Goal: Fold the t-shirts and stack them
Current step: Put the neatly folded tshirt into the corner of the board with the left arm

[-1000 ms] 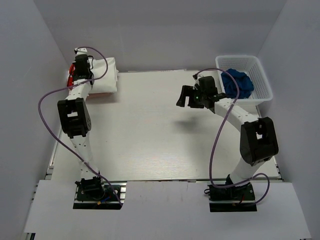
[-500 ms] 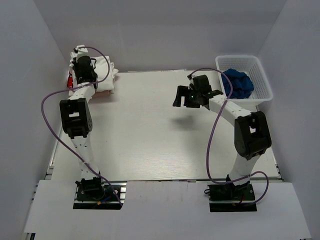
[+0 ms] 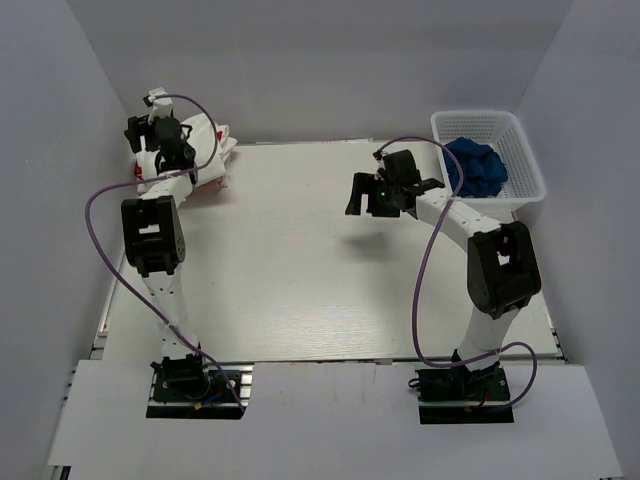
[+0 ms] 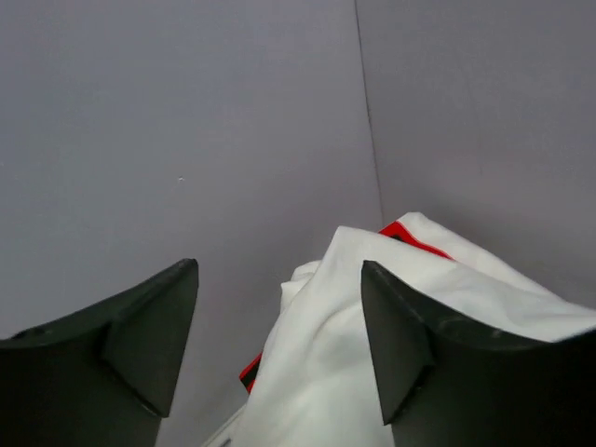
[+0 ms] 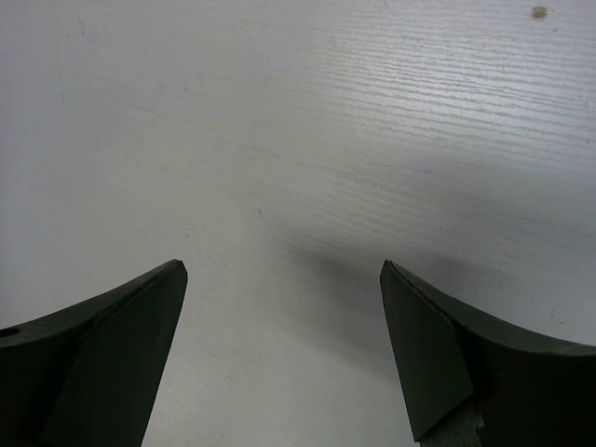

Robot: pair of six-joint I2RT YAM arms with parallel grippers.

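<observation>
The t-shirts lie stacked in the table's far left corner. The plain white t-shirt (image 3: 207, 142) is on top, rumpled at its edge, and shows up close in the left wrist view (image 4: 317, 372). Under it, red print of the graphic t-shirt (image 4: 402, 231) peeks out. My left gripper (image 3: 148, 135) hovers at the stack's left end, open (image 4: 279, 279), with the white cloth lying loose below its fingers. My right gripper (image 3: 363, 195) hangs open (image 5: 284, 270) over bare table right of centre, holding nothing.
A white mesh basket (image 3: 520, 150) at the far right holds a crumpled blue cloth (image 3: 475, 165). Grey walls close in the table on the left, back and right, and the stack sits tight in the left corner. The white table (image 3: 300, 270) stretches between the arms.
My left gripper has opened, let go of the white t-shirt and risen toward the back wall. The shirt's edge now lies rumpled. My right arm drew slightly left and back.
</observation>
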